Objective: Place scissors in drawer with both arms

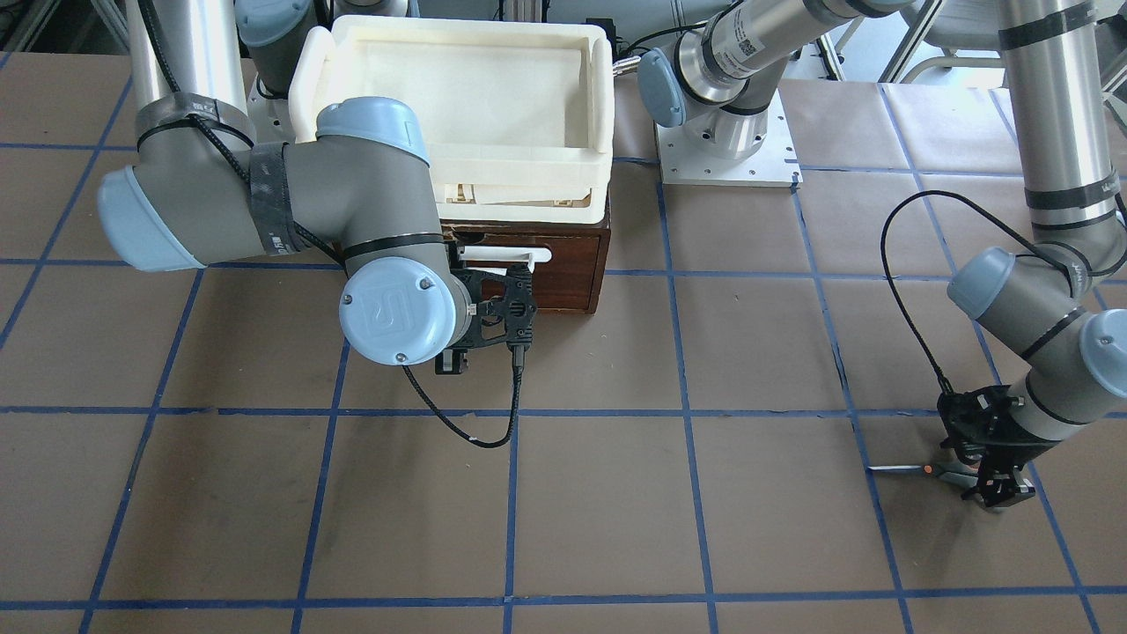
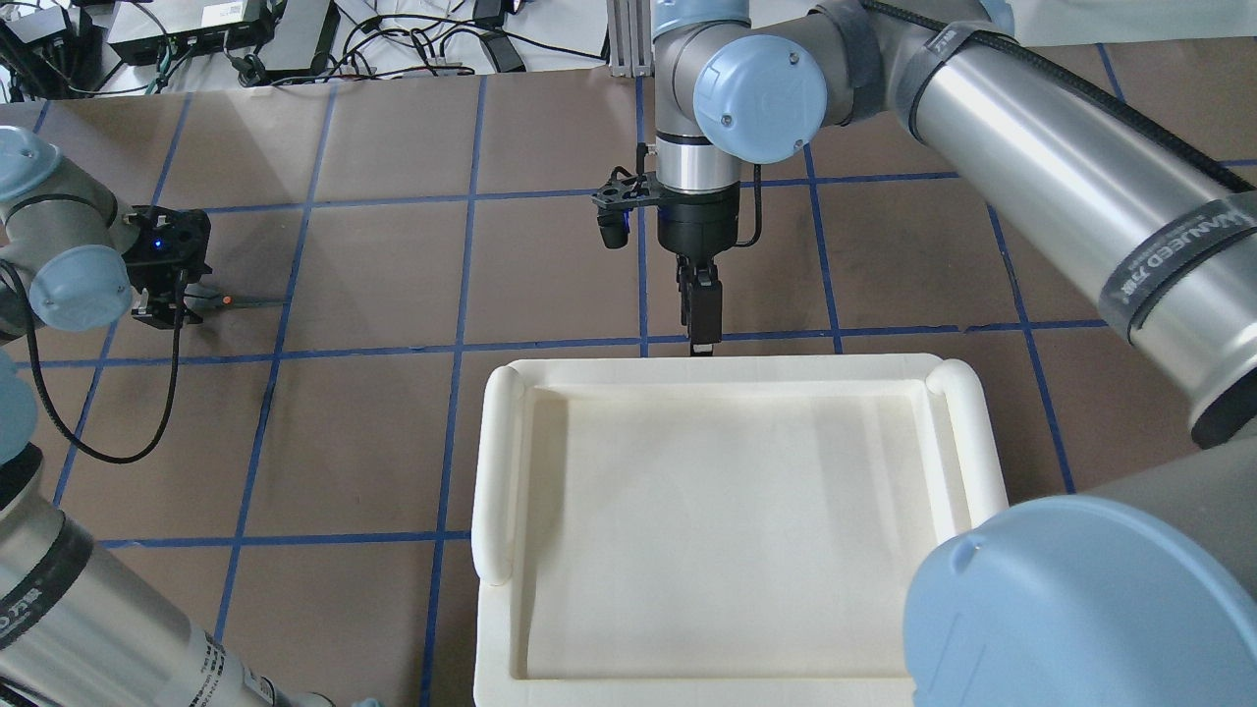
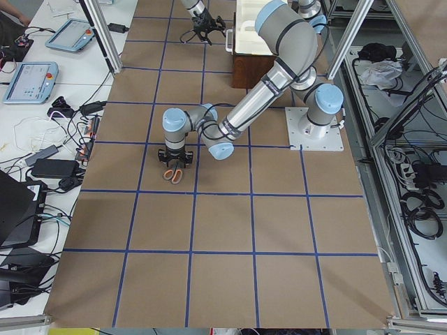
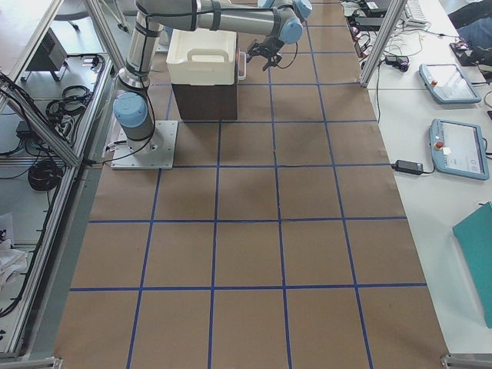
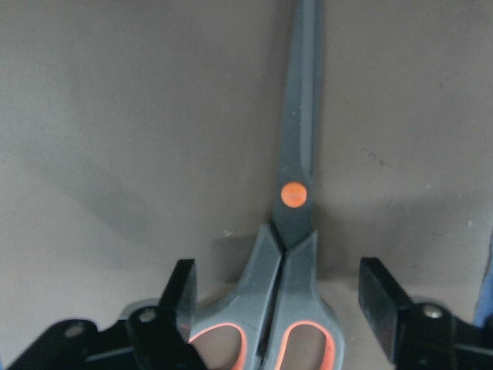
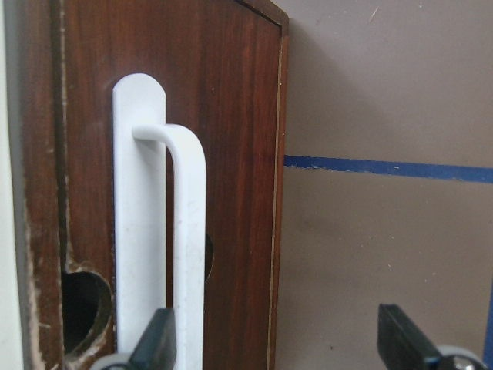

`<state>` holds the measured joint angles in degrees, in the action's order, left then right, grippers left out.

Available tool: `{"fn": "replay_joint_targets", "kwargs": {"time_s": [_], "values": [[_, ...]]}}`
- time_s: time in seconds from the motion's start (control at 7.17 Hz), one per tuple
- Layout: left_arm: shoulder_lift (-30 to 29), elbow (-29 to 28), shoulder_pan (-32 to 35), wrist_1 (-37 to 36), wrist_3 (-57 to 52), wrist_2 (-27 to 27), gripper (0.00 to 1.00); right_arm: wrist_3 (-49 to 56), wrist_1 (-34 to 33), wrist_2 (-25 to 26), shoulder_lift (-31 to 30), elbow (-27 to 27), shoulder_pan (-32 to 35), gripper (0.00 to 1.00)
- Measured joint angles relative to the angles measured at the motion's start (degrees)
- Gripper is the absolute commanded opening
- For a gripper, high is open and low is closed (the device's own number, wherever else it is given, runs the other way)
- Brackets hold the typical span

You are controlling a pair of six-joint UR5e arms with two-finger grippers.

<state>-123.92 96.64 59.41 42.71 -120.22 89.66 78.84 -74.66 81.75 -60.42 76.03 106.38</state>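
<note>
Now the scissors [image 5: 300, 116] lie flat and closed on the table [image 1: 616, 493], well apart from the drawer [image 1: 572, 264], which looks shut. The left gripper [image 5: 282, 284] straddles their loops [image 5: 219, 347], spread wide, gripping nothing; it should lower squarely and pinch just behind the pivot [image 5: 293, 194] so the blades cannot swing. The right gripper [image 6: 277, 339] gapes empty by the bar [image 6: 189, 231]; centre it between the fingers [image 6: 158, 343] before closing

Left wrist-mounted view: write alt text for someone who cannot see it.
Closed scissors lie flat on the brown table, blades pointing to the top of the picture, with an orange pivot where blades meet handles. The grey, orange-lined handles sit at the bottom edge between the two black fingers of the open left gripper, one on each side.
</note>
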Motion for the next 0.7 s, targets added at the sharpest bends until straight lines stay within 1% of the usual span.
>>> {"fn": "replay_joint_targets", "kwargs": {"time_s": [0.14,0.28,0.56,0.7], "values": [[-0.2,0.1,0.0,0.0,-0.4,0.0,0.5,0.1,-0.1,1.1,0.1,0.4,0.5,0.91],[-0.4,0.2,0.0,0.0,-0.6,0.1,0.25,0.4,-0.1,1.8,0.1,0.8,0.7,0.85],[-0.4,0.2,0.0,0.2,-0.8,0.3,0.02,0.5,0.2,2.3,0.1,1.3,0.9,0.85],[-0.3,0.1,0.0,0.5,-0.8,0.5,0.0,0.5,0.1,2.4,0.0,2.1,0.9,0.84]]}}
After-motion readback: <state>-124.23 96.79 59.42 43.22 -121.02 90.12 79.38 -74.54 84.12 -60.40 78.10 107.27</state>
